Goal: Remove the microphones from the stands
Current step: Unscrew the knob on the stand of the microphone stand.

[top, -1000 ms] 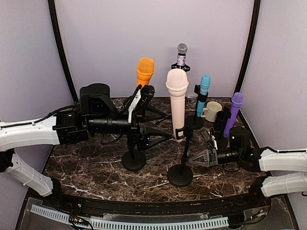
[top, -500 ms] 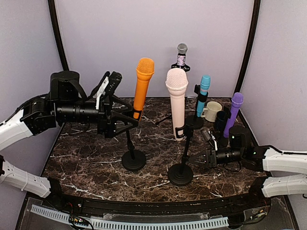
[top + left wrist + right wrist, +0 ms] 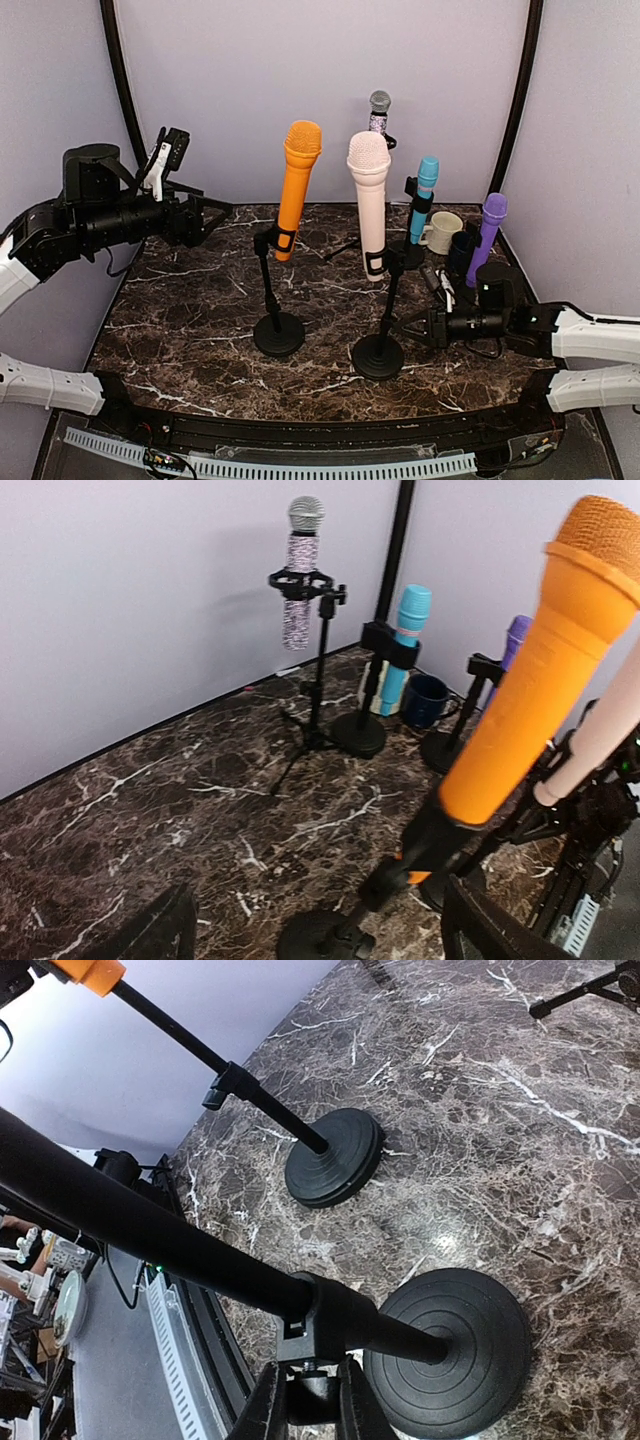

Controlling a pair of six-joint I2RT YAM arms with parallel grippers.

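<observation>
The pink microphone (image 3: 368, 205) sits in the clip (image 3: 377, 264) at the top of its stand (image 3: 386, 310), in the middle of the table (image 3: 190, 320) and just right of the orange microphone (image 3: 297, 190). I judge it to be the one to remove, though several microphones stand here, because only its stand is held. Its long axis is almost vertical: the mesh head points up toward the ceiling, the tail points down through the clip, and the body leans only a little. The pole under it is more slanted and goes down to the round base (image 3: 378, 357). The right gripper (image 3: 418, 328) comes in low from the right side, and its fingers (image 3: 268, 1405) are closed tightly on the pole, at the joint just above the base. This grip is probably there so that the stand does not tip or slide when the microphone is pulled upward. The left gripper (image 3: 205, 217) hangs high at the left, well apart from both microphones, with its jaws wide apart and nothing between them. It looks free to take the microphone body, and a pull along the long axis seems the natural way out of the clip.
</observation>
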